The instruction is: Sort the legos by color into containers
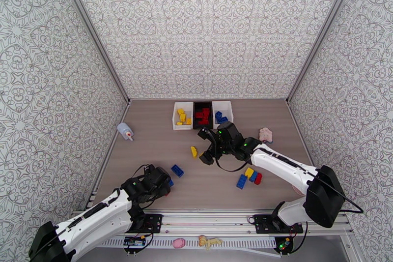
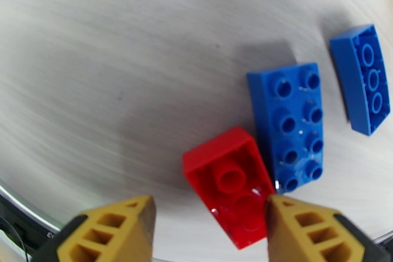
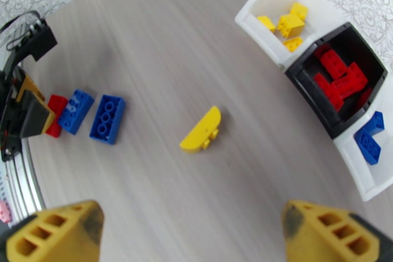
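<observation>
Top view: bright, even, diffuse light; sharp throughout; only faint soft shadows on table (image 1: 147, 145). Left wrist view: table grain smeared into curved streaks, edges bowed by wide lens; soft dark shadows fall toward frame top from blue brick (image 2: 287, 125); small white glints on glossy red brick (image 2: 228, 187). Right wrist view: strong barrel bending, bins (image 3: 258, 37) curve; near fingertips (image 3: 59, 233) soft, out of focus.

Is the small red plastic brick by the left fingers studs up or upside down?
Upside down: the red plastic brick shows its hollow underside with a round tube.
</observation>
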Robot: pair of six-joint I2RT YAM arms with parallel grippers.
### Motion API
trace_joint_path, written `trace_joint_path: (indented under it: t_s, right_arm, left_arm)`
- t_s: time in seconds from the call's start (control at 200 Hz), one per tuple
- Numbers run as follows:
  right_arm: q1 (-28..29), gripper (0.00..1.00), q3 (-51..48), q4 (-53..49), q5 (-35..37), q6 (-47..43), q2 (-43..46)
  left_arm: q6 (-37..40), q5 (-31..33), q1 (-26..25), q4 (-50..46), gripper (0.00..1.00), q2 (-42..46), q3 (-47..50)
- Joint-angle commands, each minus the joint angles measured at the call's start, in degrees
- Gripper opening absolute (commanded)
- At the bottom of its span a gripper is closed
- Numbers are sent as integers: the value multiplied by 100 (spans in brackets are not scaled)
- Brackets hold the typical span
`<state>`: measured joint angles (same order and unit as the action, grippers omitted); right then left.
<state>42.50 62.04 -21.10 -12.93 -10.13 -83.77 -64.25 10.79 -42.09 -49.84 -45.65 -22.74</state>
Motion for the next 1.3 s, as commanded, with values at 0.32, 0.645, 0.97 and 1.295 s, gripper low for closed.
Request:
trace_joint_path:
  t_s: [0.32, 0.645, 0.97, 1.295]
  right_arm:
    - [36, 99, 0, 32, 44, 46, -26]
    - [32, 100, -22, 89, 115, 47, -30]
    - [39, 100, -7, 53, 141, 29, -43]
    - [39, 100, 24, 55, 106, 55, -36]
  left_arm:
    - [-470, 299, 325, -625, 56, -14, -176]
    - [-449, 154, 262, -348, 64, -66, -409]
    - [-545, -74, 488, 251, 62, -356, 40]
    - [-431, -173, 656, 350, 39, -383, 175]
